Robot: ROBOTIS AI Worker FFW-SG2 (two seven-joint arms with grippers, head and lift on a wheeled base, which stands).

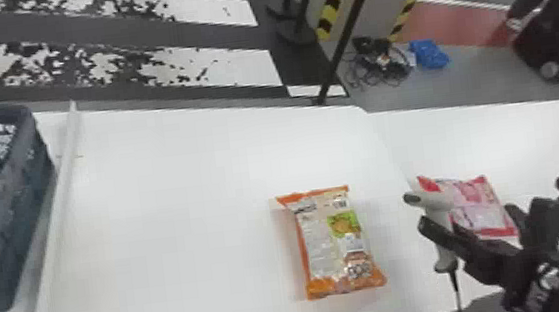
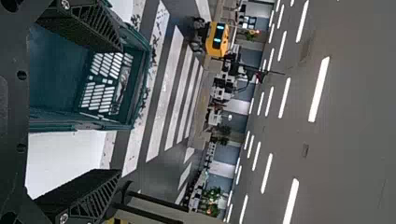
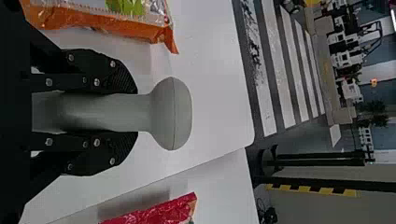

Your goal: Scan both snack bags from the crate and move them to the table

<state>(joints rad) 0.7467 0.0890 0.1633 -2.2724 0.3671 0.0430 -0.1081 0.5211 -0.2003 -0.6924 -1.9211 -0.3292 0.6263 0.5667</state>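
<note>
Scanner in the right end effector [image 3: 133, 112], orange snack bag just to its left.

The right end effector is clamped on the grey scanner [image 1: 434, 200], beside the seam where two counters meet. The orange snack bag [image 1: 331, 245] lies flat on the left counter [image 1: 173, 205], nearer its right edge, long axis running from near edge toward far edge. The right arm looks the nearer; a short leftward swing should aim the scanner, if this bag is unscanned, which I cannot tell. Its face carries a printed panel with a green patch and a small, possibly barcode, block at the far end. Right of the scanner, the pink snack bag [image 1: 480, 205] lies on the right counter [image 1: 442, 134]. The left end effector [image 2: 117, 111], fingers apart, is by the crate [image 1: 23, 212] at left.
</note>
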